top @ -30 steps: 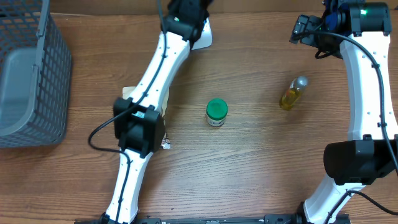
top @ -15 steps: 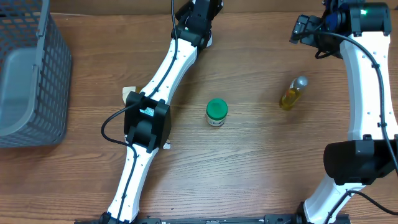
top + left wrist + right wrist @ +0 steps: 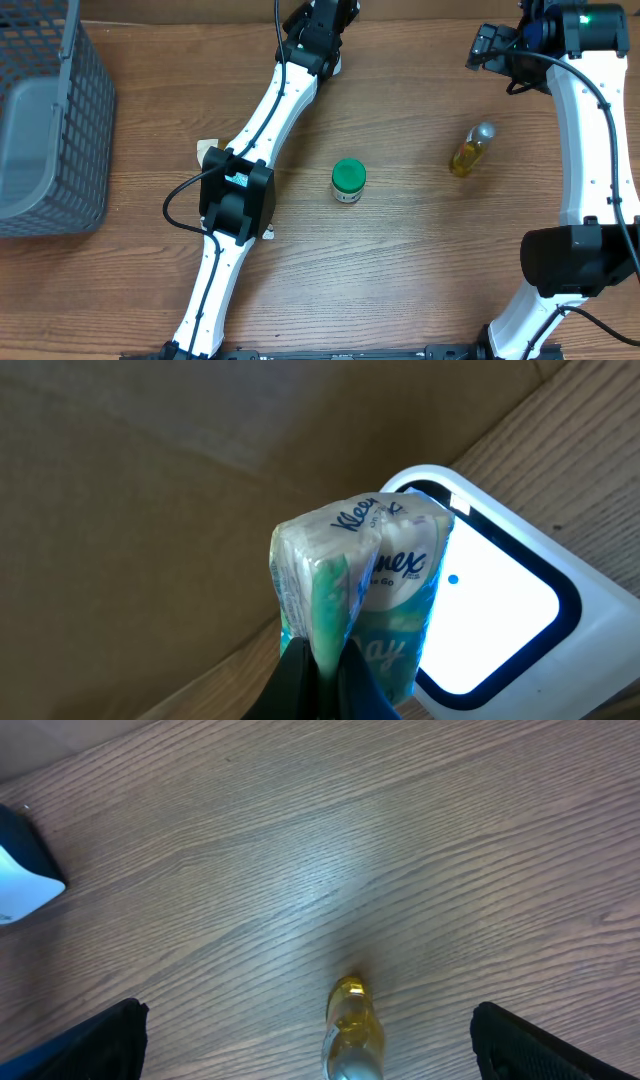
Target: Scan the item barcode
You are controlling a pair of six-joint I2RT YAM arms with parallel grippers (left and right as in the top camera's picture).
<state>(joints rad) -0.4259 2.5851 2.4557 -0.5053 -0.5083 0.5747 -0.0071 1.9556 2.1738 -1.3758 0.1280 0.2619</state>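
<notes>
My left gripper (image 3: 325, 680) is shut on the lower edge of a green and white Kleenex tissue pack (image 3: 360, 590). It holds the pack upright just in front of the lit window of the white scanner (image 3: 500, 620). From overhead, the left gripper (image 3: 320, 25) is at the table's far edge and covers most of the scanner (image 3: 335, 66); the pack is hidden there. My right gripper (image 3: 310, 1038) is open and hangs high above a small yellow bottle (image 3: 352, 1030) standing on the table. In the overhead view the right gripper (image 3: 495, 47) is at the far right.
A green-lidded jar (image 3: 348, 180) stands mid-table and the yellow bottle (image 3: 470, 150) stands to its right. A grey mesh basket (image 3: 50, 120) fills the left side. A tan item (image 3: 207, 150) lies partly under the left arm. A corner of the scanner (image 3: 20, 880) shows in the right wrist view.
The left arm swung its elbow to the right and lowered its gripper over the scanner, then held still. The right arm has not moved.
</notes>
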